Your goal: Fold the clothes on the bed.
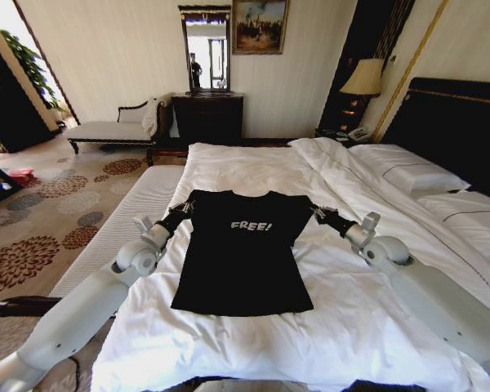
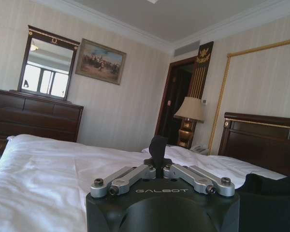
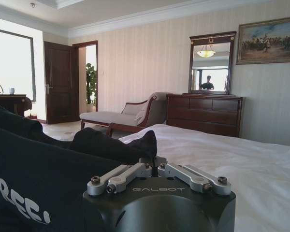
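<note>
The clothes [image 1: 243,253], one black T-shirt with white "FREE!" lettering, are held up by the sleeves over the white bed [image 1: 359,327]. My left gripper [image 1: 185,209] is at the edge of one sleeve. Its black fingers [image 2: 158,147] are pressed together and shut on the cloth [image 2: 270,193]. My right gripper [image 1: 314,212] is at the other sleeve. There the black cloth [image 3: 111,145] rises to the fingertips [image 3: 150,157], and the gripper is shut on the sleeve.
A dark headboard [image 1: 461,122] and pillows [image 1: 408,171] lie to the right. A dark dresser [image 1: 208,114] with a mirror, a chaise [image 1: 114,129] and a lamp [image 1: 363,77] stand along the far wall. A striped bench [image 1: 118,229] flanks the bed's left side.
</note>
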